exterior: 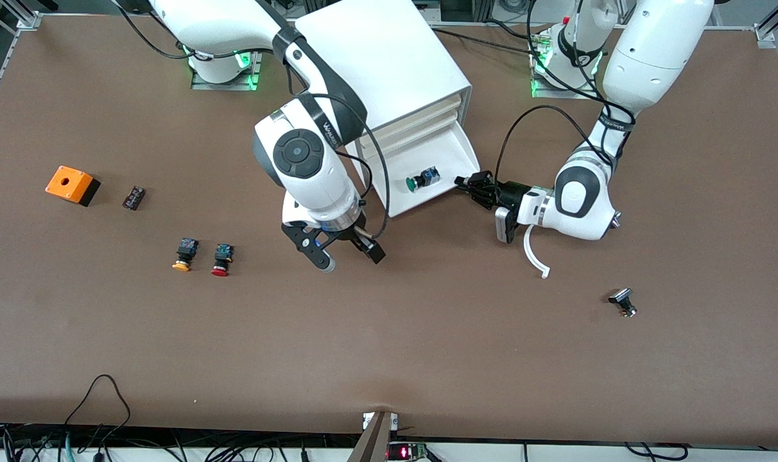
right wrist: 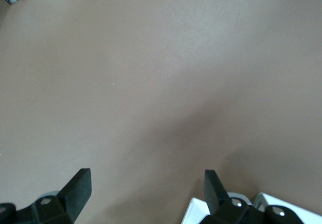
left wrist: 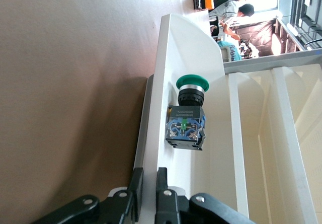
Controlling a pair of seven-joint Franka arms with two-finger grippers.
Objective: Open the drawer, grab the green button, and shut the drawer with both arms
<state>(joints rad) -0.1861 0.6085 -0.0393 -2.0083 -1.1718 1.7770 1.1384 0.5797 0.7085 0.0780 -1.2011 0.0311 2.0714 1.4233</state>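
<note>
A brown table (exterior: 427,333) fills the front view, with a white cabinet (exterior: 389,70) at the upper centre of the frame. Its lowest drawer (exterior: 456,151) is pulled out, and the green-capped button (exterior: 422,180) lies on its side on the tray floor, just right of centre in the frame. The left gripper (exterior: 468,183), coming in from the right of the frame, has its jaws pinched on the drawer's front lip; the left wrist view shows its fingertips (left wrist: 136,191) clamped either side of that thin wall, the button (left wrist: 188,116) just inside. The right gripper (exterior: 349,255) hangs over bare table below the drawer in the frame, jaws spread wide and holding nothing. The button looks small, rigid and light, so weight should be no trouble; the smooth round cap and metal collar would likely slip or roll, so the squarer black body seems the better place to pinch, across its flat sides. The shallow tray and its raised side walls leave little room, so a descent from above looks safest. At the left of the frame sit a yellow-capped button (exterior: 184,253), a red-capped button (exterior: 222,259) and an orange box (exterior: 72,185).
</note>
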